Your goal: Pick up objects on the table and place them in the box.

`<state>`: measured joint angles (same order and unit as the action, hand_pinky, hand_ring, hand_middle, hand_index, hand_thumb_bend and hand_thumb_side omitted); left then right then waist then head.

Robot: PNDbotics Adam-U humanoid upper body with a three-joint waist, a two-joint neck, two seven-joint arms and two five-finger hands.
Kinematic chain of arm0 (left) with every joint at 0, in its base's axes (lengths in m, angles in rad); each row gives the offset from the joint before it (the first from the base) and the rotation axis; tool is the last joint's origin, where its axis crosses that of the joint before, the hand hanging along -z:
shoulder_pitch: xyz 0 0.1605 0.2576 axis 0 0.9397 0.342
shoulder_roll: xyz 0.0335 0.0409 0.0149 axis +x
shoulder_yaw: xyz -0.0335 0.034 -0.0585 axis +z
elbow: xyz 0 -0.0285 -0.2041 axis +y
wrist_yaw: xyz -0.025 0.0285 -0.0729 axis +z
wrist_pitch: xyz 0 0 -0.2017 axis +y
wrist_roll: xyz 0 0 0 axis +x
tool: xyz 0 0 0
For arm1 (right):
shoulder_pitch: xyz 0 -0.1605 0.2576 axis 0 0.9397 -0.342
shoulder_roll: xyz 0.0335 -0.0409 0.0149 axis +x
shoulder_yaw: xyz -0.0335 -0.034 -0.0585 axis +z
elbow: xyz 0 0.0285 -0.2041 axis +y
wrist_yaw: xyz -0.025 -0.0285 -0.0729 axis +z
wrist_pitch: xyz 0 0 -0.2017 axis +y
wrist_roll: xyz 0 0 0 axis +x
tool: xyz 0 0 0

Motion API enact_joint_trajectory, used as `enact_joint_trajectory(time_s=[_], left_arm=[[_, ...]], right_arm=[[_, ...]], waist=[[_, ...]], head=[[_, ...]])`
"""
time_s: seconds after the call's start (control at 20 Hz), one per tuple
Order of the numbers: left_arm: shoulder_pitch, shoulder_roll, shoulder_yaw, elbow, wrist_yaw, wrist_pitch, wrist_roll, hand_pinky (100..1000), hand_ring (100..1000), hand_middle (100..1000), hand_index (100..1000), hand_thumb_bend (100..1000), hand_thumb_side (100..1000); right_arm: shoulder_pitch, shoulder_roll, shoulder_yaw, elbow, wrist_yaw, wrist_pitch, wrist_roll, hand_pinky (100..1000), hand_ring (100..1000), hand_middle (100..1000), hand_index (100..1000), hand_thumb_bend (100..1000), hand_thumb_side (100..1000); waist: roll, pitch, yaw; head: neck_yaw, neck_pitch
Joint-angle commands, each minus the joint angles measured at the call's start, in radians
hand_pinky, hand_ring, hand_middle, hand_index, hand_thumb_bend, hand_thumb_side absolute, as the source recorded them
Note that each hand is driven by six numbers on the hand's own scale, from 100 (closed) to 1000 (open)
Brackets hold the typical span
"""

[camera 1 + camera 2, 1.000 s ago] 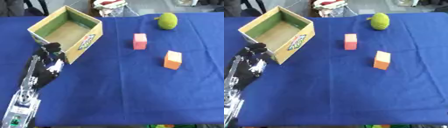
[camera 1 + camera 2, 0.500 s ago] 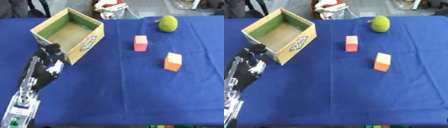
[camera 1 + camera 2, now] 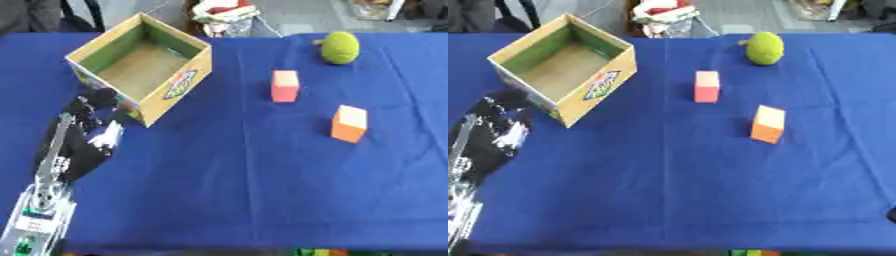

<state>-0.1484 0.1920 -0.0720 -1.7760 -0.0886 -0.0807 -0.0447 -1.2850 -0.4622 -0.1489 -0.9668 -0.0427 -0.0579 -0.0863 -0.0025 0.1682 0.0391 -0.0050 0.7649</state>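
An open cardboard box (image 3: 179, 85), green inside, stands turned at an angle at the table's far left, and nothing shows inside it. A pink block (image 3: 284, 86) stands upright right of the box. Nearer and further right sits an orange block (image 3: 349, 124). A green round fruit (image 3: 339, 48) lies at the far right. My black left hand (image 3: 92, 131) is beside the box's near corner. Its fingers point up toward that corner, open and holding nothing. No right hand can be made out.
The blue cloth (image 3: 236, 190) covers the whole table. A red and white bundle (image 3: 223, 12) lies just beyond the far edge. A small dark shape (image 3: 892, 215) shows at the right edge, too little to identify.
The whole view has shifted slightly. The hand has drawn slightly left, away from the box; the box and blocks keep their places.
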Motion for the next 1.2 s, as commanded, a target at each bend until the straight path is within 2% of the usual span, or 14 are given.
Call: enact_joint_trajectory(time_s=[0.05, 0.1, 0.15, 0.35, 0.7, 1.2], left_arm=[[-0.013, 0.019, -0.001, -0.010, 0.005, -0.002, -0.003, 542, 801, 745, 800, 223, 323], [-0.013, 0.020, -0.002, -0.010, 0.005, -0.002, -0.004, 542, 801, 745, 800, 230, 317], [-0.015, 0.020, -0.003, -0.010, 0.005, -0.002, -0.005, 542, 801, 745, 801, 225, 323], [-0.021, 0.018, -0.008, -0.009, 0.006, -0.003, -0.011, 542, 801, 745, 801, 226, 323], [-0.028, 0.017, -0.011, -0.010, 0.008, -0.003, -0.014, 541, 801, 745, 801, 229, 323], [-0.032, 0.013, -0.013, -0.011, 0.008, -0.003, -0.017, 541, 800, 744, 801, 234, 323]], right_arm=[[-0.031, -0.022, 0.006, 0.153, 0.004, 0.004, -0.003, 712, 784, 746, 865, 100, 369], [-0.032, -0.021, 0.007, 0.180, 0.007, -0.002, -0.004, 711, 784, 746, 865, 100, 204], [-0.028, -0.018, 0.010, 0.209, 0.013, 0.000, -0.005, 712, 792, 755, 870, 100, 377], [-0.006, -0.006, 0.012, 0.334, 0.054, 0.013, -0.013, 711, 794, 758, 871, 100, 387], [0.038, 0.006, 0.015, 0.485, 0.059, 0.011, -0.042, 708, 792, 754, 869, 100, 398], [0.085, 0.039, 0.042, 0.592, 0.074, 0.011, -0.047, 719, 808, 785, 879, 100, 407]], waist=[[-0.001, -0.013, 0.005], [-0.001, -0.013, 0.007], [-0.001, -0.012, 0.011], [-0.002, -0.008, 0.033], [-0.004, 0.001, 0.053], [-0.002, 0.008, 0.063]], head=[[-0.006, 0.005], [-0.007, 0.005], [-0.010, 0.005], [-0.026, 0.005], [-0.038, 0.000], [-0.049, -0.005]])
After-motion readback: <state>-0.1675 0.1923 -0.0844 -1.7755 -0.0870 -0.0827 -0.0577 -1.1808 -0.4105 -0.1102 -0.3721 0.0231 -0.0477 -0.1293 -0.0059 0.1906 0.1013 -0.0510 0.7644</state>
